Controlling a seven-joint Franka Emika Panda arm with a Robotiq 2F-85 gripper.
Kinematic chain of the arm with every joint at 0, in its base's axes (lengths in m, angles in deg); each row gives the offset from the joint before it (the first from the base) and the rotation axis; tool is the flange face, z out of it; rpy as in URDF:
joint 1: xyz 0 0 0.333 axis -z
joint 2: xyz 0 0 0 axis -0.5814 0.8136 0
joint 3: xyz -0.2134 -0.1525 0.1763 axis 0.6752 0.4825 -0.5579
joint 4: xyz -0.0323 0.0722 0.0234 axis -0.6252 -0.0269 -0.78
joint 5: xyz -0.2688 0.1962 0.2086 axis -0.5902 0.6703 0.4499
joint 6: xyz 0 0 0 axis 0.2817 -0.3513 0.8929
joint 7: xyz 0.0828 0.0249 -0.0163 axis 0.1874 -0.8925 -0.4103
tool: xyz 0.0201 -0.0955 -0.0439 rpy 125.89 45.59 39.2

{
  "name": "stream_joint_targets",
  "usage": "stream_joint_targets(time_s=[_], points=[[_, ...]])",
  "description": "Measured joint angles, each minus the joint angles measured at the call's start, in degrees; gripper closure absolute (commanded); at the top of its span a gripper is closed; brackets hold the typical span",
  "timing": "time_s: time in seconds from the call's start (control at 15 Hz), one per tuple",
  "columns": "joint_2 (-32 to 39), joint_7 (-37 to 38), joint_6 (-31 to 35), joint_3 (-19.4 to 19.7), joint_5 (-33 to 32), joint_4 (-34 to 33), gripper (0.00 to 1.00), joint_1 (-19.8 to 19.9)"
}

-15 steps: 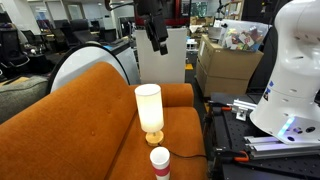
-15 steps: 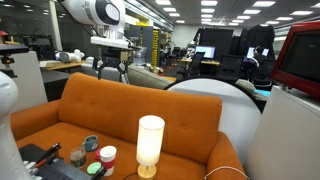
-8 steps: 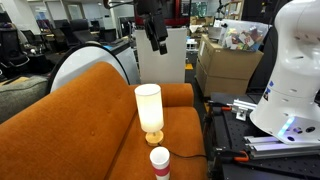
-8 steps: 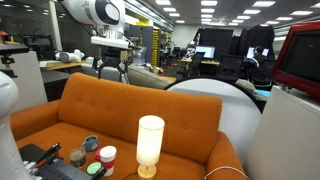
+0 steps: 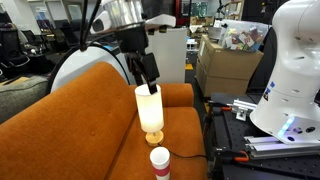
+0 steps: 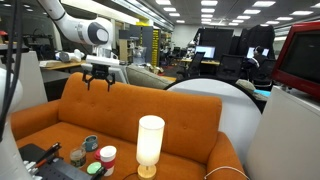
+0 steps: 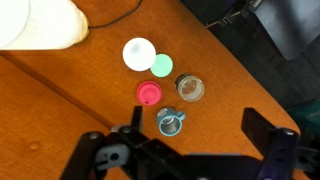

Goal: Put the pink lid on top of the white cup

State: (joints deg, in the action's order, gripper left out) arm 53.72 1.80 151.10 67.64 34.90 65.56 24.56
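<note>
The gripper [image 7: 180, 142] hangs high over the sofa seat [image 7: 60, 105], its jaws spread wide and holding nothing, so the step in hand looks to be the reach down for the pink lid [image 7: 149, 93]. That lid lies flat in a tight cluster near the sofa seat edge that crosses the upper right of the wrist view. The white cup [image 7: 139, 53] is just beyond it, with a green lid [image 7: 162, 66] beside the cup. A clear cup [image 7: 189, 88] sits toward the edge and a grey-blue mug [image 7: 170, 121] just beside the lid. Centre over the lid first, then turn the wrist so the fingers drop into bare gaps, not onto the mug or clear cup. The lid is low, so descend almost to the sofa seat and close gently, staying clear of the tall cylinder [image 7: 40, 25].
</note>
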Motion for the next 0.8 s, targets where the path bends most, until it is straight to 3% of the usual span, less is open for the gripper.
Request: stream_joint_targets(time_s=[0.33,0.8], points=[[12.2,-2.0,1.3,-2.7,0.5,-5.5,0.0,0.0],[12.4,-2.0,1.1,-2.7,0.5,-6.4,0.0,0.2]])
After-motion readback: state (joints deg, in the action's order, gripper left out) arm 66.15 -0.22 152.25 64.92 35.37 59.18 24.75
